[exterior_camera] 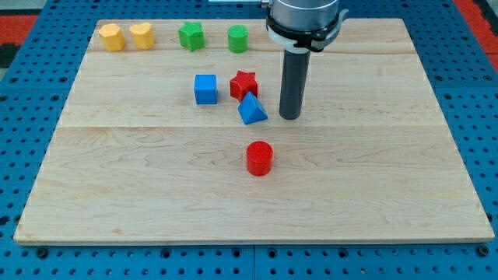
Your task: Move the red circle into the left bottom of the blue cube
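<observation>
Camera view.
- Surface (156,194): pale wooden board.
- Blue cube (205,89): left of centre.
- Red circle (259,158): at the cube's 5 o'clock, well apart.
- Red star (243,83): just beside the cube, at 3 o'clock.
- Blue triangle (251,110): touching the star, at its 6 o'clock.
- My tip (289,117): near the triangle, at its 3 o'clock; at the circle's 1 o'clock. No gripper fitted; the rod grasps nothing.
- Top edge, left to right: two yellow blocks (112,36) (142,35), green star (191,36), green circle (238,38).

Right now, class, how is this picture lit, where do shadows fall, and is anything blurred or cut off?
Camera view: light is even and soft, with no glare on the wooden board; the red circle and blue cube are sharp, casting only faint shadows at their bases; my tip is crisp, right of the blue triangle; the arm is cropped at the view's top.
</observation>
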Motion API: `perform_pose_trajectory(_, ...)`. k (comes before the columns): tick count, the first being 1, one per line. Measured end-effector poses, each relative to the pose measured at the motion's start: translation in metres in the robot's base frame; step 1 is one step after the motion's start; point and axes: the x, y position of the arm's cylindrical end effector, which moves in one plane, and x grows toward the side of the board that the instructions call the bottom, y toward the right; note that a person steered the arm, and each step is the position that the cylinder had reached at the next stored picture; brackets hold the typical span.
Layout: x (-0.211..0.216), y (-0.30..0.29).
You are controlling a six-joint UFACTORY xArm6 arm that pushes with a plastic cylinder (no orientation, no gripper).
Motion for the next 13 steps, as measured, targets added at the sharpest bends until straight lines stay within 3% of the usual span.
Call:
perform_pose_trajectory(3, 0.0, -0.073)
perform_pose_trajectory(4, 0.005, -0.042)
perform_pose_trajectory(5, 0.034, 0.033)
perform_pose_trajectory(6, 0.103, 0.071)
perform_pose_trajectory(7, 0.138, 0.024)
perform_pose_trajectory(8, 0.126, -0.029)
perform_pose_trajectory(9, 0.105, -0.046)
perform_pose_trajectory(10, 0.083, -0.048)
perform_pose_trajectory(11, 0.078, -0.012)
perform_pose_trajectory(13, 0.067, -0.035)
